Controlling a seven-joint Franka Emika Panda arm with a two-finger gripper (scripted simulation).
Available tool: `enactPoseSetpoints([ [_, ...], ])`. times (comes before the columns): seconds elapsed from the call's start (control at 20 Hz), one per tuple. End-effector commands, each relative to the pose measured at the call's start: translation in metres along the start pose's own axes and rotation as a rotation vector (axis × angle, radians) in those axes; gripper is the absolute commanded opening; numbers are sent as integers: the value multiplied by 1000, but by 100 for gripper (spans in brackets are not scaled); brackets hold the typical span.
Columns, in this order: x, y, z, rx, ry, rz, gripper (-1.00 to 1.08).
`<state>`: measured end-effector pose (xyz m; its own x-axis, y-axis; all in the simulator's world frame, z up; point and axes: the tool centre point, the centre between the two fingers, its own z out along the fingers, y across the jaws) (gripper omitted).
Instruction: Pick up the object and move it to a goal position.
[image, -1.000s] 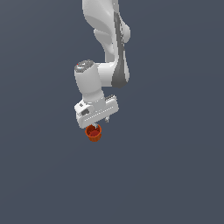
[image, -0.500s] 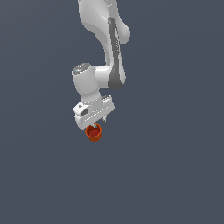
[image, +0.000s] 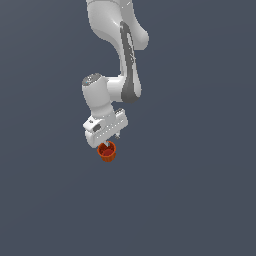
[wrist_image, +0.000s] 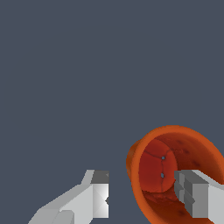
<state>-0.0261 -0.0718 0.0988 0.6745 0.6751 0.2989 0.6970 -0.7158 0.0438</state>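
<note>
The object is a small red-orange pot (image: 106, 151) with a darker red inside, sitting upright directly below the white gripper (image: 107, 142) in the exterior view. In the wrist view the pot (wrist_image: 175, 144) looks large. The gripper (wrist_image: 142, 199) stands astride its near wall: one finger (wrist_image: 194, 197) reaches inside the pot's mouth and the other finger (wrist_image: 97, 199) is outside. A gap shows between the outer finger and the wall. The jaws are open and do not press the pot.
A plain dark grey-blue ground fills both views, and no other object shows. The white arm (image: 125, 75) comes down from the top of the exterior view.
The hand has shifted slightly toward the exterior view's left and the upper arm has leaned with it. The pot has stayed in the same place.
</note>
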Motion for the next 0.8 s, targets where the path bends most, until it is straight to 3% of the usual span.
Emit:
enactPoseSetpoints([
  [0.0,-1,0,1,-1,3,-11,28],
  [0.75,-2,-1,26,-2,3,-15,28],
])
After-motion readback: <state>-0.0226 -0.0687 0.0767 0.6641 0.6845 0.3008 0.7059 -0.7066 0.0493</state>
